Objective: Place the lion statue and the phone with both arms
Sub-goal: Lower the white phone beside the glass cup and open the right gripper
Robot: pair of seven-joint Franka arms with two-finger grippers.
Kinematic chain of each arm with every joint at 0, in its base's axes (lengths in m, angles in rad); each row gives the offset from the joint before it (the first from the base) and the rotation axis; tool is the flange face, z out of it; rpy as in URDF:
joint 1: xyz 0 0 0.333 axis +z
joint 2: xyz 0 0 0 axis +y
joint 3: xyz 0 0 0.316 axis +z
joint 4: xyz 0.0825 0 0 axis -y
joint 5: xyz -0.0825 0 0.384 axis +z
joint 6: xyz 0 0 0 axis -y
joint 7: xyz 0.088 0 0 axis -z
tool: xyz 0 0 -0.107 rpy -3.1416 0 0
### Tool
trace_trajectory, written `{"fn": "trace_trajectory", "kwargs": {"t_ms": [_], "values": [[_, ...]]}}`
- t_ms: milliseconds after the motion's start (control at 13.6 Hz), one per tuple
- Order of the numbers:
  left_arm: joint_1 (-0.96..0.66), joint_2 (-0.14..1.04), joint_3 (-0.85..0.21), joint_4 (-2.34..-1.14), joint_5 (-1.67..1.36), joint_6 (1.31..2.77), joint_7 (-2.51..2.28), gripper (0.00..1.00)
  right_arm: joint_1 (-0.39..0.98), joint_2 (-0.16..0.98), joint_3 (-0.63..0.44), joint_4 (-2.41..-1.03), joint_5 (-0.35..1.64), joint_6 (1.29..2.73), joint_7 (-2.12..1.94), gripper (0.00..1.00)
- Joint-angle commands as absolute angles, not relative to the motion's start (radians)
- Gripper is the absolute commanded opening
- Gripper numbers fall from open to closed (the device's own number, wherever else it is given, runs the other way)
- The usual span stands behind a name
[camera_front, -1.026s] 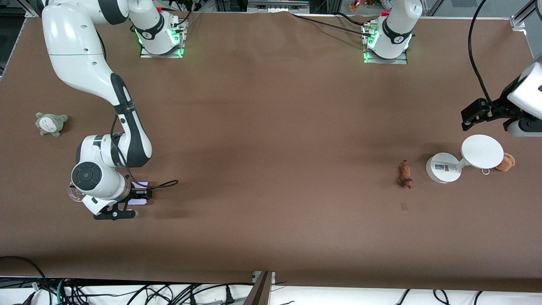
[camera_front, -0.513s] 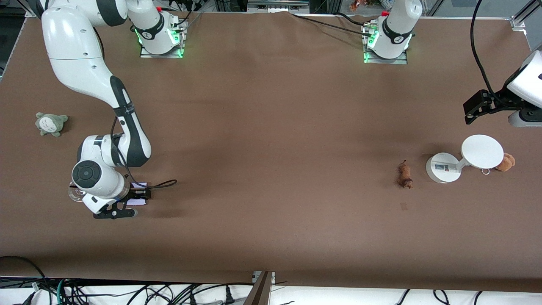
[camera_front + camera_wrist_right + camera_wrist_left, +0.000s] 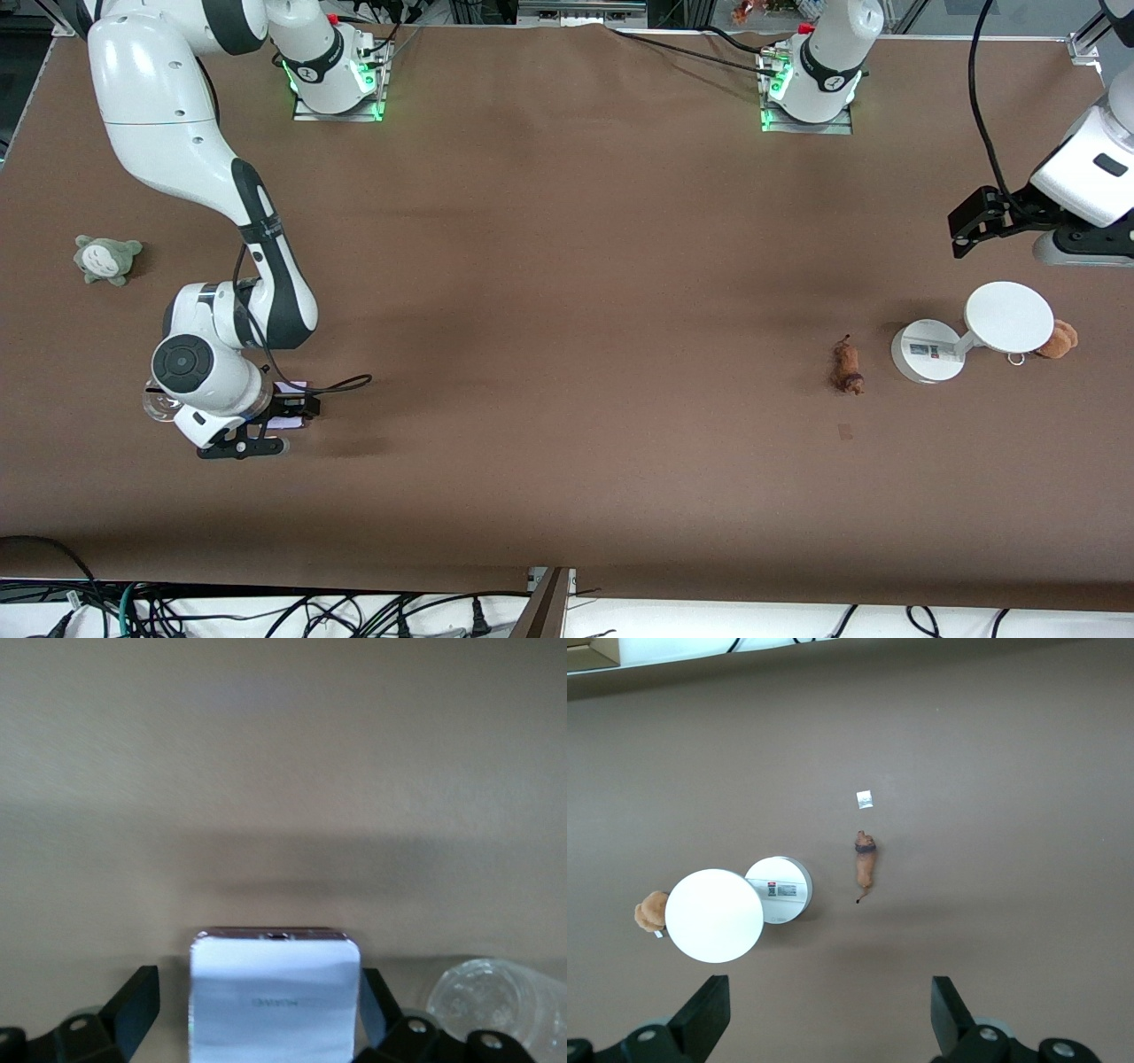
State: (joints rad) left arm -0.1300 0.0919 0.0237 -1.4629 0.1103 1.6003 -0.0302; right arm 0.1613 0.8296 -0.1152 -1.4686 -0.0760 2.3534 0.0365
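The phone [image 3: 275, 997], a pale lavender-white rectangle, lies between my right gripper's [image 3: 261, 1005] fingers. One finger is against its edge and the other stands a little off it, so the gripper is open. In the front view the phone [image 3: 283, 423] and right gripper [image 3: 294, 408] are low at the right arm's end of the table. The lion statue [image 3: 847, 368] lies on the table toward the left arm's end, also shown in the left wrist view [image 3: 866, 866]. My left gripper [image 3: 830, 992] is open, empty and high over the table.
A white round stand [image 3: 970, 332] stands beside the lion, with a tan plush [image 3: 1059, 339] next to it. A grey-green plush [image 3: 106, 259] lies at the right arm's end. A clear cup-like thing [image 3: 492, 1001] sits beside the right gripper. A small pale mark [image 3: 866, 798] lies near the lion.
The left arm's hand has moved toward the robots' bases and a little toward the table's middle. The right arm has shifted only slightly, with the phone still between its fingers.
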Motion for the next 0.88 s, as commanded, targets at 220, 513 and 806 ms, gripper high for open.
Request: {"fn": "trace_trajectory", "kwargs": {"t_ms": [220,513,806], "values": [[-0.117,0.087,0.014,-1.456,0.112,1.588,-0.015,1.00,0.186,0.703,-0.095,-1.447,-0.066,2.193,0.002,1.00],[-0.106,0.089,0.032,-1.459,0.042,1.592,-0.009,1.00,0.187,0.566,-0.068,-1.447,-0.063,1.979,-0.002,1.00],[-0.104,0.089,0.038,-1.462,0.035,1.592,-0.009,1.00,0.187,0.444,-0.051,-1.447,-0.060,1.818,0.003,1.00]]}}
